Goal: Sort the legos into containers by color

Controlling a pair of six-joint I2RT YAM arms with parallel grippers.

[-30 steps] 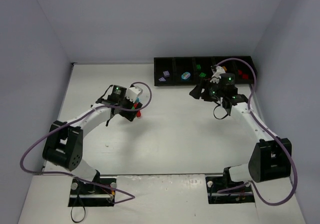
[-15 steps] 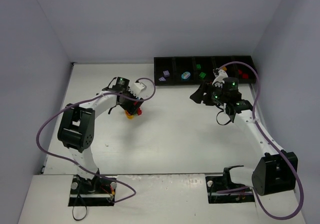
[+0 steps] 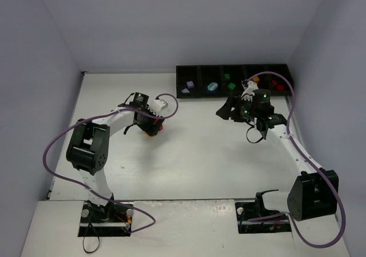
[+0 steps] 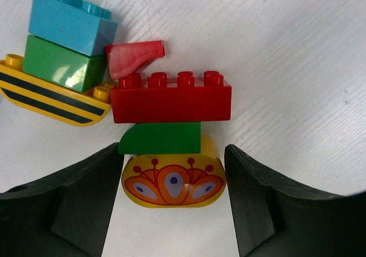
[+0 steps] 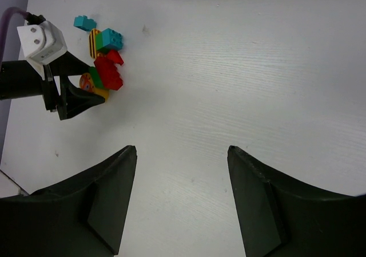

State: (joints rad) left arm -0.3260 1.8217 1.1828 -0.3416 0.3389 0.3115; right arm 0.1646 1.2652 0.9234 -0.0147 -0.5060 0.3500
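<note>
A pile of legos (image 4: 171, 97) lies on the white table: a red studded brick, a red cone (image 4: 134, 56), a green brick (image 4: 57, 65) under a teal one (image 4: 68, 22), and a striped yellow piece (image 4: 51, 99). My left gripper (image 4: 173, 171) is low over the pile (image 3: 154, 130). Its fingers (image 4: 86, 200) press both sides of a yellow rounded brick (image 4: 173, 184) with an orange pattern, which rests on the table under a green piece (image 4: 160, 138). My right gripper (image 5: 180, 151) hangs open and empty above bare table in front of the containers (image 3: 197, 97).
The black tray of bins runs along the back right and holds a lilac brick (image 3: 187, 86), a teal one (image 3: 213, 87), green ones (image 3: 229, 80) and red ones (image 3: 277, 85). A lone teal brick (image 5: 84, 22) lies beyond the pile. Grey walls enclose the table.
My left arm has reached forward and come down onto the pile, and its jaws have narrowed around the yellow rounded brick. The right arm has shifted slightly back.
</note>
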